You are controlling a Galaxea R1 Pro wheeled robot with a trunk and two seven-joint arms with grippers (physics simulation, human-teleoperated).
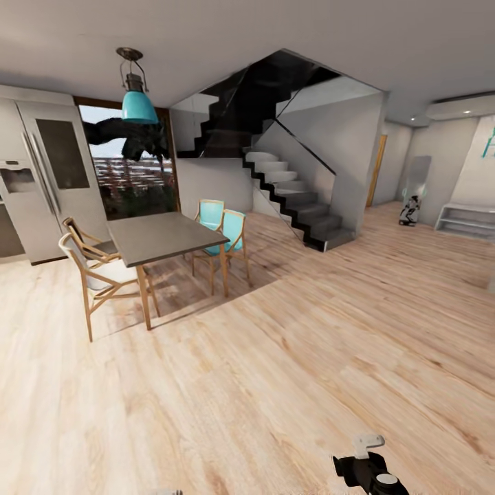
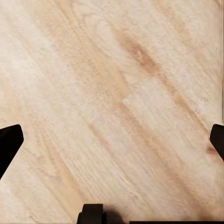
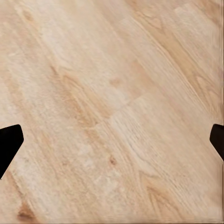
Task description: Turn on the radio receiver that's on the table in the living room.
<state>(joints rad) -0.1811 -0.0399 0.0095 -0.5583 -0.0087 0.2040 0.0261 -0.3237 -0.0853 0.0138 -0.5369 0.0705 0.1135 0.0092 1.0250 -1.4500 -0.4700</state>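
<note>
1. I am looking from the head camera across a wide stretch of light wood floor (image 1: pixel 275 385); the radio and the low grey table it sits on are not in front of me here, so I cannot place them from this spot.
2. My right arm (image 1: pixel 371 471) pokes in at the lower edge of the head view, black with a white piece on top, hanging low above the floor.
3. In the left wrist view, the left gripper (image 2: pixel 112 140) has its jaws wide apart: one dark fingertip (image 2: pixel 9 142) sits at one edge and the other at the opposite edge, with nothing but floor planks (image 2: pixel 112 93) between them.
4. In the right wrist view, the right gripper (image 3: pixel 112 140) reads the same: jaws wide, a dark fingertip (image 3: pixel 9 142) at each side edge, bare floor planks (image 3: pixel 116 102) between and beyond them, nothing held.
5. Well ahead of the jaws and to my left stands a dark dining table (image 1: pixel 161 237) with wooden chairs (image 1: pixel 96 275) on its near side and two turquoise-backed chairs (image 1: pixel 223 227) on its far side.
6. A turquoise pendant lamp (image 1: pixel 137 96) hangs above that table, and a large pale fridge (image 1: pixel 48 172) stands against the wall behind it.
7. Farther ahead, a staircase (image 1: pixel 295 199) with black edging climbs up to the left.
8. Far off to my right, a low white shelf (image 1: pixel 471 218) stands against the wall.
</note>
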